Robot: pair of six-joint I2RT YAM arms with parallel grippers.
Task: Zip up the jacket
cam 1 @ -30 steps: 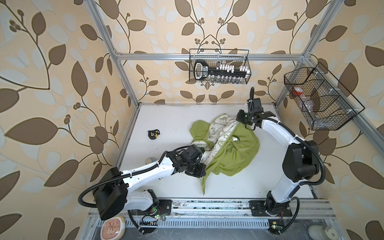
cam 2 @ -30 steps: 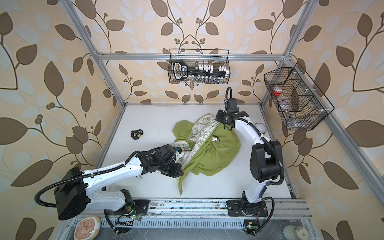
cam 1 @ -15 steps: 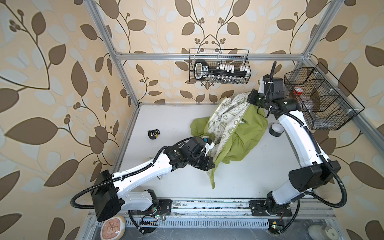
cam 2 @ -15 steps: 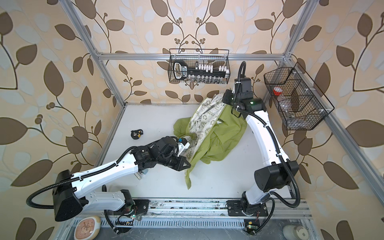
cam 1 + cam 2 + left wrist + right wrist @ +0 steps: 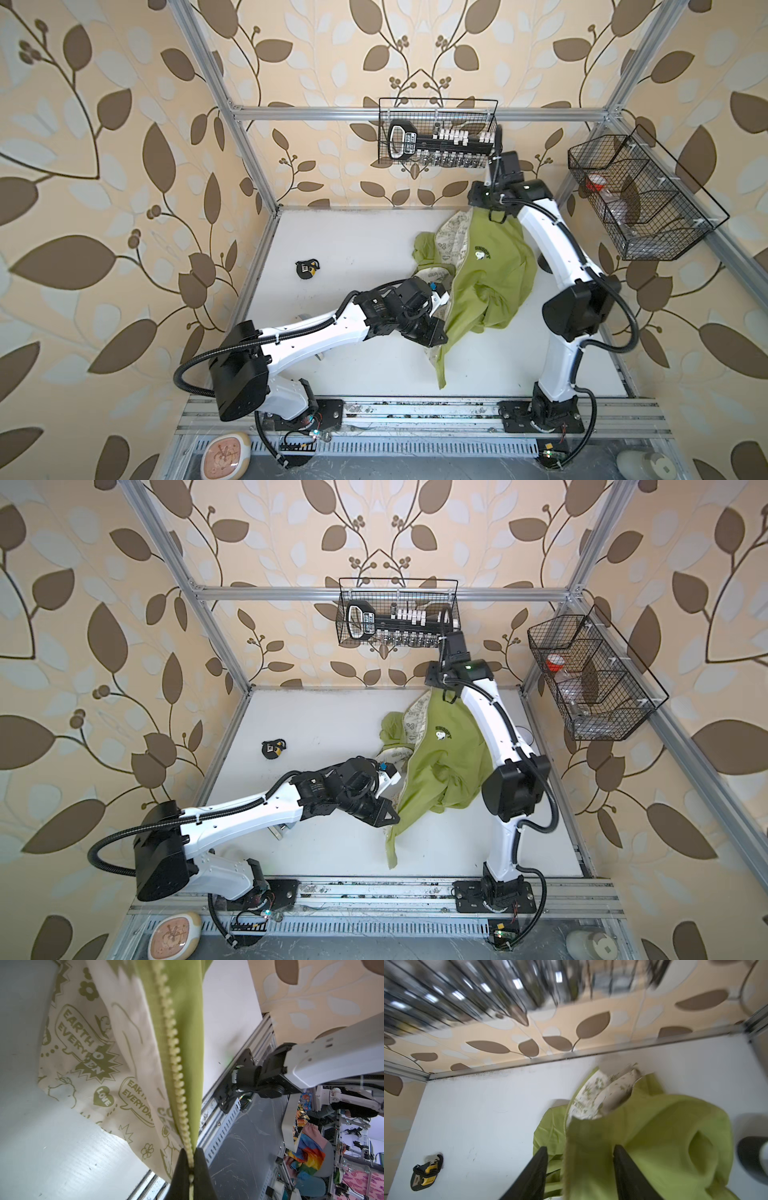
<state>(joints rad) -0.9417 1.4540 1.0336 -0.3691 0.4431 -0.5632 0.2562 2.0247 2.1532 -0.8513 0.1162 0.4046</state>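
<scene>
Since the earlier frame the right jaws have sprung wide apart and grip nothing, and the jacket (image 5: pixel 486 282) has been drawn higher off the table (image 5: pixel 353 232). It lies right of centre: thin lime-green fabric, crumpled, with the cream printed lining (image 5: pixel 87 1049) exposed. The left jaws are clamped tight on the pale moulded zipper teeth (image 5: pixel 176 1076). A small black-and-yellow object (image 5: pixel 307 269) lies well apart. The right arm overhangs the jacket's far edge.
</scene>
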